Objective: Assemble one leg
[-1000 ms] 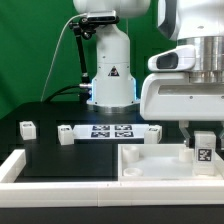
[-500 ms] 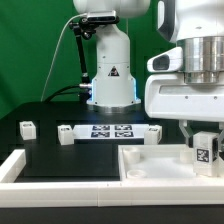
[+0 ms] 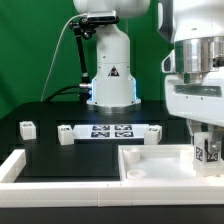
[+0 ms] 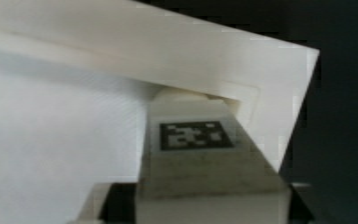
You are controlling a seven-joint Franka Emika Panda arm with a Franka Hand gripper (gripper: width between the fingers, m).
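My gripper (image 3: pixel 208 143) is shut on a leg (image 3: pixel 210 151), a small white post with a black-and-white tag on its face. It holds the leg upright at the exterior view's right, over the near right corner of the large flat white piece with recesses (image 3: pixel 150 166). In the wrist view the leg (image 4: pixel 197 150) sits between the dark fingers (image 4: pixel 119 203), and its far end reaches into a corner of the flat white piece (image 4: pixel 69 110). I cannot tell whether it touches. Another leg (image 3: pixel 27 127) stands at the exterior view's left.
The marker board (image 3: pixel 112 131) lies mid-table with small white blocks at its ends (image 3: pixel 66 134). A white raised border (image 3: pixel 14 166) runs along the front left. The robot base (image 3: pixel 110 70) stands behind.
My gripper has turned in place with the leg in it. Nothing else has moved.
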